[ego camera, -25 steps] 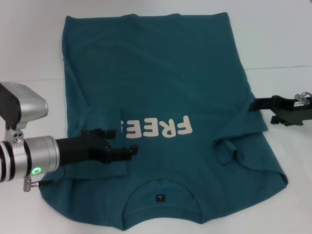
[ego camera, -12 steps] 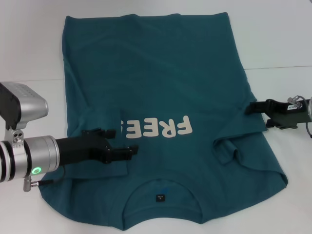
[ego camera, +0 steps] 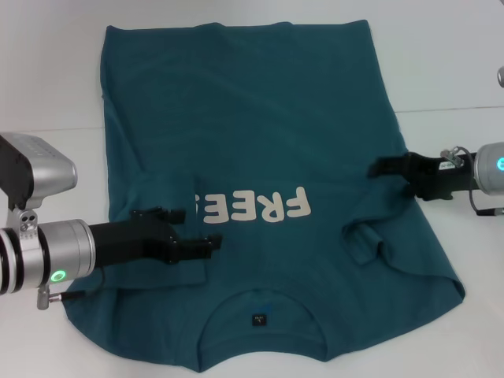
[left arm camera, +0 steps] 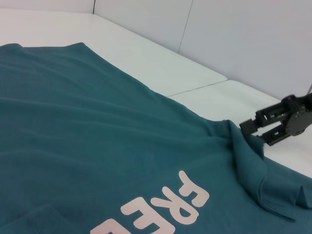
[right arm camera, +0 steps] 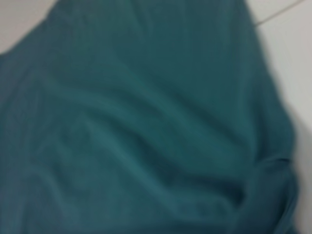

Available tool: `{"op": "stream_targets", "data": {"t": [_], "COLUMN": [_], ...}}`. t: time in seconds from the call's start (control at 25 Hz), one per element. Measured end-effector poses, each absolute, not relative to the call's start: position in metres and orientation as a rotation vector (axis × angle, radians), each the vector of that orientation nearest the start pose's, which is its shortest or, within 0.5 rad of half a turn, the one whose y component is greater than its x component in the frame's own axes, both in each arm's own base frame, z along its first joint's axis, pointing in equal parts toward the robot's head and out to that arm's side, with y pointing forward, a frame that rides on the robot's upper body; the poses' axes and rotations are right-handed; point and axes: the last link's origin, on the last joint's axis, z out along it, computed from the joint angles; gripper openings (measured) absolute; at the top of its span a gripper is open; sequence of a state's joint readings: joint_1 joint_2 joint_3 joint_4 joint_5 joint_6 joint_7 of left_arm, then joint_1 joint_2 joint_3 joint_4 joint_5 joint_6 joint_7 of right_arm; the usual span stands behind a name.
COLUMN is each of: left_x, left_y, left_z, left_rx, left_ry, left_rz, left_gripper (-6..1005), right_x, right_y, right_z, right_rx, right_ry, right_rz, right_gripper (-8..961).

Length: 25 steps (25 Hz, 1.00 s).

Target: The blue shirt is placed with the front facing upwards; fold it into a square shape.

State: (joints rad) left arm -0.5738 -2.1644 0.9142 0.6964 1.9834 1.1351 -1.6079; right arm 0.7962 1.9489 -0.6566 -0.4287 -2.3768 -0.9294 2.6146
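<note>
Spread front-up on the white table (ego camera: 457, 71), the blue shirt (ego camera: 260, 134) has both sleeves folded inward. Left gripper (ego camera: 206, 245) hovers open over the folded left sleeve. Right gripper (ego camera: 379, 167), jaws parted and empty, has moved inward over the shirt's right edge.

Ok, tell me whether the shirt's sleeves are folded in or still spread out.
Folded in. On the blue shirt, both sleeves lie over the chest, the left one under the left gripper.
</note>
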Motion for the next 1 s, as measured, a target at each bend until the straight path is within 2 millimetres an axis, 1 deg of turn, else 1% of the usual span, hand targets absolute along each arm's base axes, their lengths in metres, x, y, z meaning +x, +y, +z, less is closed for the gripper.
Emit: {"op": "stream_targets", "data": {"t": [0.16, 0.28, 0.56, 0.6, 0.64, 0.72, 0.8, 0.92, 1.0], "left_x": [-0.244, -0.244, -0.244, -0.244, -0.245, -0.246, -0.246, -0.246, -0.246], "left_y": [0.37, 0.37, 0.37, 0.37, 0.37, 0.369, 0.369, 0.369, 0.369], "left_z": [-0.049, -0.048, -0.049, -0.049, -0.049, -0.049, -0.049, -0.049, -0.049], "left_rx": [-2.566, -2.561, -2.558, -2.558, -2.557, -2.557, -2.556, -2.557, -2.557], "left_ry": [-0.821, -0.821, -0.82, -0.821, -0.822, -0.824, -0.825, -0.824, -0.824], "left_rz": [-0.476, -0.472, -0.471, -0.471, -0.47, -0.47, -0.47, -0.47, -0.47], "left_gripper": [920, 920, 919, 919, 919, 919, 919, 919, 919], "right_x": [0.284, 0.279, 0.274, 0.279, 0.279, 0.292, 0.295, 0.309, 0.316], "right_y": [0.438, 0.441, 0.443, 0.441, 0.441, 0.436, 0.434, 0.427, 0.424], "right_z": [0.024, 0.023, 0.024, 0.028, 0.028, 0.036, 0.04, 0.051, 0.055], "right_rx": [-1.796, -1.807, -1.83, -1.82, -1.82, -1.794, -1.787, -1.758, -1.74], "right_ry": [1.851, 1.839, 1.827, 1.832, 1.832, 1.844, 1.845, 1.852, 1.86], "right_rz": [0.47, 0.479, 0.481, 0.475, 0.475, 0.467, 0.466, 0.456, 0.45], "right_gripper": [898, 898, 898, 898, 898, 897, 897, 897, 897]}}
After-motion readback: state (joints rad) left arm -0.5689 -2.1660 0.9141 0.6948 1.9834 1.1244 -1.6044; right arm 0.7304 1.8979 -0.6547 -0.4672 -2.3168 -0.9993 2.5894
